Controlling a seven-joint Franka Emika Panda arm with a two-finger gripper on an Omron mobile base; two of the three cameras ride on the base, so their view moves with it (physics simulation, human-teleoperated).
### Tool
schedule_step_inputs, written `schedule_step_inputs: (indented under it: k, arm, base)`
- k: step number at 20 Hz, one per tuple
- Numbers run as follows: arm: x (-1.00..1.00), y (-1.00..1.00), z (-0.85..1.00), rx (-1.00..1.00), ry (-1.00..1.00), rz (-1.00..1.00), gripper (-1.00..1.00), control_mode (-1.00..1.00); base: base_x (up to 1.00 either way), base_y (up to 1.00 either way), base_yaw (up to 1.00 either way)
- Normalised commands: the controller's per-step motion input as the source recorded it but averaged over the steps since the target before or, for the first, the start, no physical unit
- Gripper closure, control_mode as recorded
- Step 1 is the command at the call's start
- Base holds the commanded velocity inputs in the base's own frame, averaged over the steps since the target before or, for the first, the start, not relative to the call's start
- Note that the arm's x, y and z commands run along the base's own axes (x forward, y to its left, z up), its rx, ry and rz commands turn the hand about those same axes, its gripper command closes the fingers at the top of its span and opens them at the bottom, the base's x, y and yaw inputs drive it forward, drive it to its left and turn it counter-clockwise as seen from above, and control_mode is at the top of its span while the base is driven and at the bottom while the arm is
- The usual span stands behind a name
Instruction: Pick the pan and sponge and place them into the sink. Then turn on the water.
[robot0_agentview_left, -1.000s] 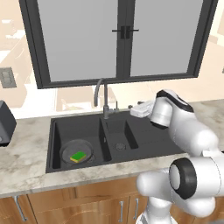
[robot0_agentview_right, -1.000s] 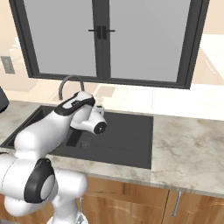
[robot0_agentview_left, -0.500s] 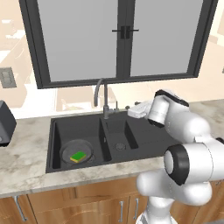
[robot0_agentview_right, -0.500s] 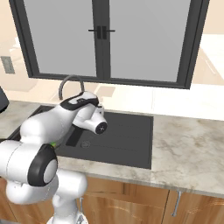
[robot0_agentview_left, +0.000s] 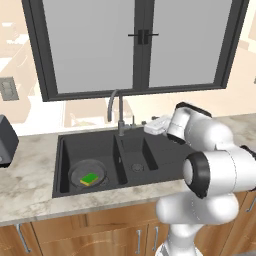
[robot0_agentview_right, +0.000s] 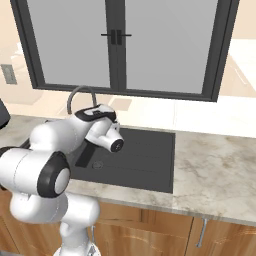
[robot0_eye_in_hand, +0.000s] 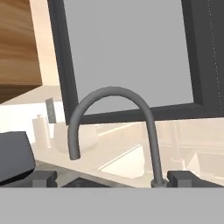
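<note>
- Two things already lie in the sink (robot0_agentview_left: 107, 145): the pan (robot0_agentview_left: 87, 174) sits flat on the floor of the large left basin, and the sponge (robot0_agentview_left: 90, 178) rests inside it, green face up. That part of the task looks done.
- No water runs from the faucet (robot0_agentview_left: 114, 106); its grey curved neck rises from the far rim of the sink, between the two basins, with the spout hanging over the large left one. Turning it on is the step left, by my judgement.
- The hand (robot0_agentview_left: 159, 124) hovers to the right of the faucet, just above the far rim, with its fingers spread wide and nothing between them. It points leftward at the faucet, which fits an approach to the tap.
- From the hand view, the faucet (robot0_eye_in_hand: 114, 127) stands straight ahead, its base close to the right fingertip (robot0_eye_in_hand: 183, 177), so the hand seems lined up low, near where a lever would be. I cannot make out the lever itself.
- Around the sink runs the pale marbled bench (robot0_agentview_right: 215, 160), and a dark-framed window (robot0_agentview_right: 117, 45) stands behind it.
- A dark appliance (robot0_agentview_left: 6, 140) sits at the far left of the bench, well apart from the work.
</note>
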Motion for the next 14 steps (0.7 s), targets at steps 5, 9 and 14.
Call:
schedule_step_inputs:
  k: [5,9,14]
  arm:
    - [0.23,0.0,-0.02,0.0,0.0,0.0,-1.0,-1.0]
    - [0.23,0.0,-0.06,0.0,0.01,0.01,-1.0,-1.0]
    - [0.24,0.0,-0.07,0.0,0.04,0.01,-1.0,-1.0]
  base:
    - [0.0,0.0,0.0]
    - [0.0,0.0,0.0]
    - [0.0,0.0,0.0]
